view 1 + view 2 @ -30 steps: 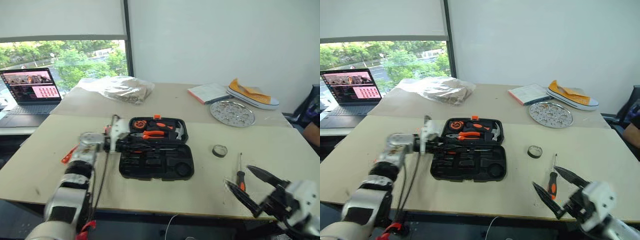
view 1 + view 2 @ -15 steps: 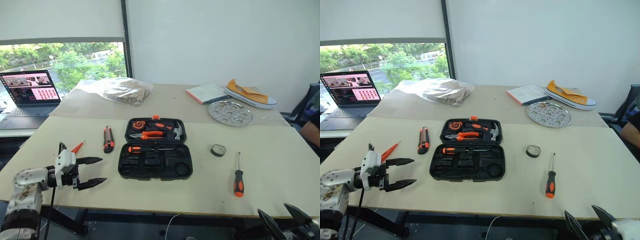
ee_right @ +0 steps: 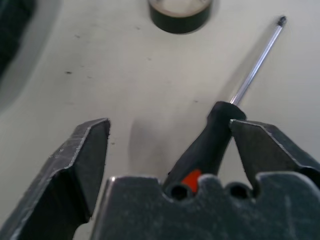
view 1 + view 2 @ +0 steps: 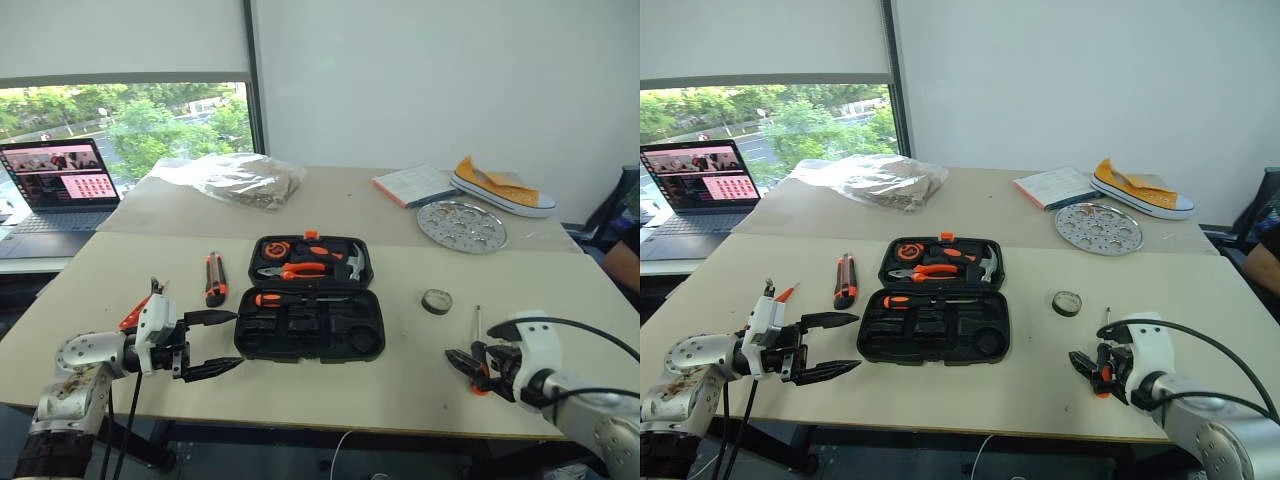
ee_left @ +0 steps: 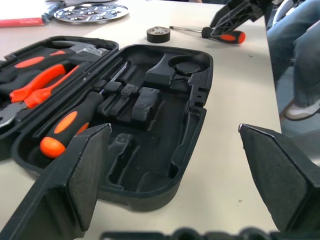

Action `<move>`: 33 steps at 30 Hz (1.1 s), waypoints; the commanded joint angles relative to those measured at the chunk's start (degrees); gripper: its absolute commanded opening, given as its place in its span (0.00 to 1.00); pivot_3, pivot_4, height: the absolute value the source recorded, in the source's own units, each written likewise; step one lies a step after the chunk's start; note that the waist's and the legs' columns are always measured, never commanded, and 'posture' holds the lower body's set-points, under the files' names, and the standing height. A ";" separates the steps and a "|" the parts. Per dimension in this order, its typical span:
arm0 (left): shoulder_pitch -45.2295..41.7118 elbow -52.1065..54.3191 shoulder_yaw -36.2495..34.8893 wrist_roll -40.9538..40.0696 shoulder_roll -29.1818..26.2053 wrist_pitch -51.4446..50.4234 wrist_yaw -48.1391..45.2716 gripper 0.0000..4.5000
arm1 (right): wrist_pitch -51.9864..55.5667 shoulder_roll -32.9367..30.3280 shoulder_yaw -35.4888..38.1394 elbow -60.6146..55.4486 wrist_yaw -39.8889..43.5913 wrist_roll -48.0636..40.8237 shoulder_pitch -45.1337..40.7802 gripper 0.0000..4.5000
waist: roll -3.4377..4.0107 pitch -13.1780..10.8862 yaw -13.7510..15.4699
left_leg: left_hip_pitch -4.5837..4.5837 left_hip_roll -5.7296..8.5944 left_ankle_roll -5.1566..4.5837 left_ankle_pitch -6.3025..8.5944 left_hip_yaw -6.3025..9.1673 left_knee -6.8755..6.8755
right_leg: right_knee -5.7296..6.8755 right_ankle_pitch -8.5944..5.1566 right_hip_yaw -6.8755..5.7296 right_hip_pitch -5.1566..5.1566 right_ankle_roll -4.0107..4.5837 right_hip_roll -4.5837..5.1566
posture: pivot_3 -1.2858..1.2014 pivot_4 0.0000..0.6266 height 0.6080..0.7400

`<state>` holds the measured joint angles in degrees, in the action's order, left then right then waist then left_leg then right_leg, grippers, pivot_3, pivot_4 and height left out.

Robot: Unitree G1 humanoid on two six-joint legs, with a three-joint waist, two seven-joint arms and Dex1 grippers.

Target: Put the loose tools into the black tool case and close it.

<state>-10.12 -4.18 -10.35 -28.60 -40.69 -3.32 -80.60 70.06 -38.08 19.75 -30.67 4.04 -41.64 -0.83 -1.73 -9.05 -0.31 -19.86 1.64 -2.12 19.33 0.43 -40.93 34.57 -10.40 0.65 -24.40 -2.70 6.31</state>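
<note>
We see the table [image 4: 560, 300] spread under everything, and on it the black tool case [image 4: 311, 310] lies open, well apart from our right jaws and just ahead of the tips of our left ones. In its lid sit the orange-handled pliers [image 4: 296, 269] and a small hammer [image 4: 354, 262], and one orange-black screwdriver [image 5: 67, 129] already rests in a slot of the base, just beyond our left jaws on their left side. Our left gripper [image 4: 212, 343] hangs just above the table by the case's near left corner, its two black fingers [image 5: 80, 175] spread wide and grasping nothing. The utility knife [image 4: 213, 278] lies beyond the left jaws, beside the far left edge of the case, and a slim orange screwdriver [image 4: 138, 310] pokes out just behind that gripper's wrist. Our right gripper [image 4: 1088, 368] is low over the table with its jaws parted around the black-orange handle of another screwdriver [image 3: 220, 137]; one finger [image 3: 265, 150] touches or nearly touches the handle while the other stands clear, so the jaws are not clenched on it. The steel shaft points away from the jaws. The small black tape roll [image 3: 180, 12] lies beyond those fingertips, apart from the screwdriver.
</note>
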 commanded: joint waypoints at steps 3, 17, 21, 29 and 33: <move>2.42 4.31 -2.40 -1.80 -1.50 -0.64 1.69 1.00 | 7.31 0.13 2.35 0.06 -2.32 3.01 1.05 0.46 | 0.08 0.01 -0.10 | -0.04 0.04 -0.06 0.04 -0.05 0.01 | -0.50 0.09 0.03 0.01 -0.13 0.02 | 0.52 0.24 1.00; 2.00 3.96 -2.25 -2.73 -0.55 -1.47 3.22 1.00 | -13.06 -11.30 12.65 -6.55 14.92 11.39 12.46 0.22 | 0.59 -0.24 0.79 | -0.08 0.31 -0.09 0.05 -0.05 0.09 | -0.54 0.06 0.03 -0.02 -0.23 0.11 | 0.52 0.24 1.00; 2.97 5.26 -2.92 -3.78 0.02 -2.58 4.60 1.00 | -31.48 -17.08 8.94 -4.30 29.72 12.87 6.59 0.22 | 0.50 -0.27 -0.49 | 0.01 0.26 -0.08 0.05 -0.09 0.07 | -0.53 0.05 0.03 0.05 -0.22 -0.03 | 0.52 0.24 1.00; 6.16 3.42 -5.88 -4.07 0.94 -3.11 8.78 1.00 | -42.96 -9.74 -31.09 16.04 52.16 24.42 -32.45 0.22 | 0.23 -0.55 -2.36 | 0.51 -0.29 0.04 -0.02 -0.33 0.19 | -0.50 0.15 0.15 0.21 0.08 -0.31 | 0.52 0.24 1.00; 7.18 2.80 -7.53 -4.21 1.00 -3.19 10.69 1.00 | -46.75 -0.68 -42.30 31.34 55.16 33.10 -45.88 0.22 | 0.23 -0.61 -1.57 | 0.24 -0.45 0.20 -0.11 -0.32 0.18 | -0.41 0.27 0.08 -0.17 0.32 -0.51 | 0.52 0.24 1.00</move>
<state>-3.23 -2.05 -15.93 -31.74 -39.42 -6.52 -70.78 26.68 -40.38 -20.20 -4.21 57.80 -12.53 -42.95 -1.50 -9.66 -1.88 -19.87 1.20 -1.81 19.15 0.11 -40.74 34.17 -10.10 0.72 -24.86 -2.33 5.80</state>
